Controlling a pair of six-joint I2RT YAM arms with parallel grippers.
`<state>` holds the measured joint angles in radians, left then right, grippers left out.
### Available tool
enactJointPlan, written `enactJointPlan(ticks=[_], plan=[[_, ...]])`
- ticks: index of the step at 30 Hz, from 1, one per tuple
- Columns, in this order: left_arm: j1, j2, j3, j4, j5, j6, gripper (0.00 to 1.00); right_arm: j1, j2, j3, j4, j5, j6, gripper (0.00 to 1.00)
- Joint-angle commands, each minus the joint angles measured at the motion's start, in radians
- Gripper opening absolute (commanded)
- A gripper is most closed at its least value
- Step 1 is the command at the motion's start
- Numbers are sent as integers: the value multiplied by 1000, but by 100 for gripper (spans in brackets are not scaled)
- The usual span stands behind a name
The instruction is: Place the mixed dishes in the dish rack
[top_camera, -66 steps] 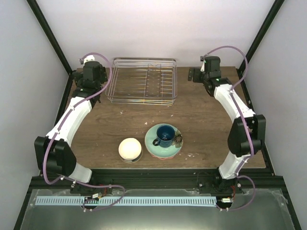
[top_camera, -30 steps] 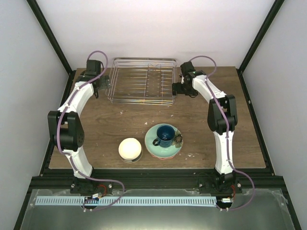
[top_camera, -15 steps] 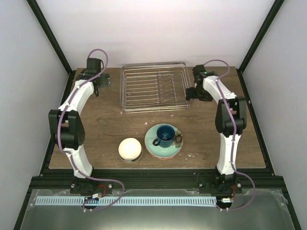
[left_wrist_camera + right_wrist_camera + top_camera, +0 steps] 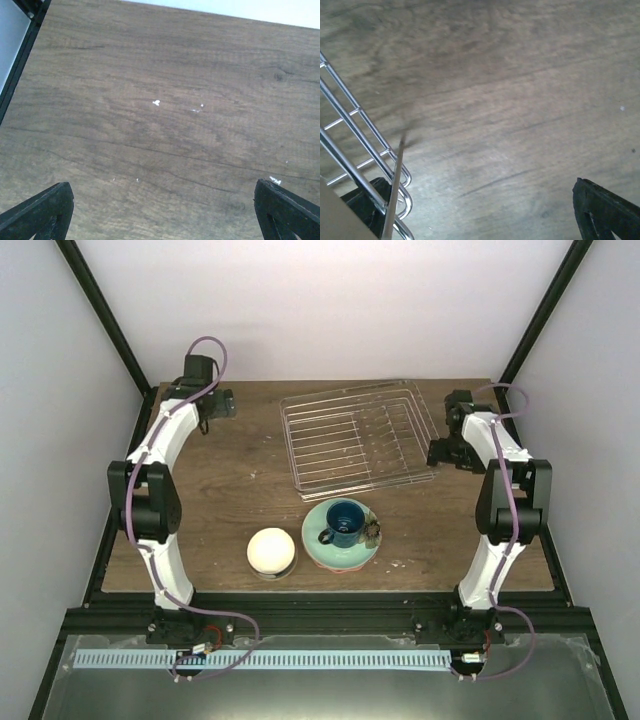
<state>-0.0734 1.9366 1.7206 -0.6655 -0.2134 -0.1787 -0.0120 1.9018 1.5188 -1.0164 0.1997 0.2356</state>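
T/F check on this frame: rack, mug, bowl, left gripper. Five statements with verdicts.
1. The dish rack holds no dishes. True.
2. The dark blue mug stands inside the rack. False: it stands on the mint-green plate, in front of the rack.
3. The left gripper is open above table wood. True.
4. The cream-white bowl sits on top of the mug. False: it rests on the table, left of the plate.
5. The rack lies square to the table edges. False: it is skewed.
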Motion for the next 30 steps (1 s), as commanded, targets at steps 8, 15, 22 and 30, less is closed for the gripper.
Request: enactJointPlan(ticks=[8,15,22,30], plan=[[2,77,116,-36,54,13,100,-28,-123,-147,-103,62,75,100],[-16,111,117,-43,57,22,100,-29,-162,-196,-130,63,80,100],[-39,122,115,-36,57,13,100,-34,-153,-161,-145,83,73,100],[-64,96,117,-40,72,16,100,-32,-193,-11,-141,-52,-9,100]])
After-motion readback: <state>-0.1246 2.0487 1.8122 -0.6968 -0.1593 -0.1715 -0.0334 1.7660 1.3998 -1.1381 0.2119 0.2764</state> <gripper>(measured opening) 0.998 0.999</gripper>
